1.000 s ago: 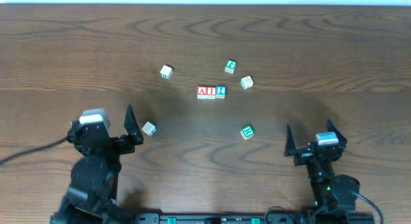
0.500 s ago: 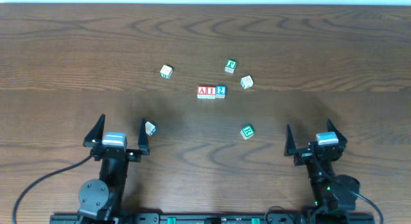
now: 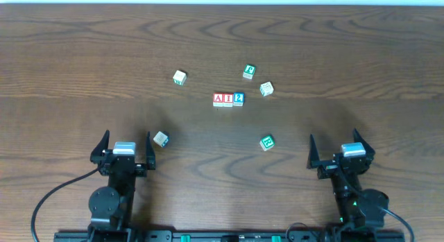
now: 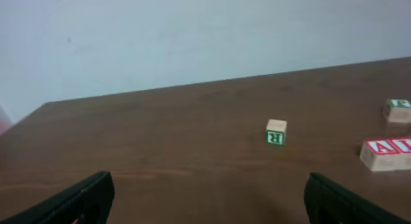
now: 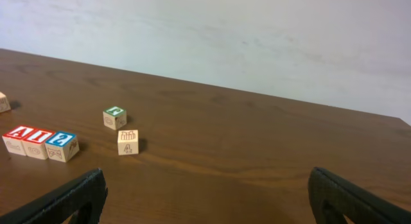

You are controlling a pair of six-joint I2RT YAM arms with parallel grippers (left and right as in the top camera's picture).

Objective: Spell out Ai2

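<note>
Near the middle of the wooden table (image 3: 76, 55), three cubes sit in a tight row, side against side: the red A cube (image 3: 218, 98) on the left, the red I cube (image 3: 227, 98) in the centre and the blue 2 cube (image 3: 238, 98) on the right, as seen from overhead; together they read AI2. Neither arm touches them. The left gripper (image 3: 126, 136) sits at the near left of the table, its jaws spread wide with nothing between them; the right gripper (image 3: 334, 137) sits at the near right, its jaws just as wide apart and gripping nothing; both are well apart from the row.

Five loose cubes lie scattered around the row: a pale cube (image 3: 161, 138) just beside the left gripper's right finger; a green-lettered cube (image 3: 267, 142) on the robot's side of the row and to its right; a green-topped cube (image 3: 249, 71) and a pale patterned cube (image 3: 266, 89) beyond the row to the right; a white-and-green cube (image 3: 180, 77) beyond it to the left.

From the right wrist view the row shows at the lower left, lettered faces up, above the tip of one of the black fingers (image 5: 64, 201).
</note>
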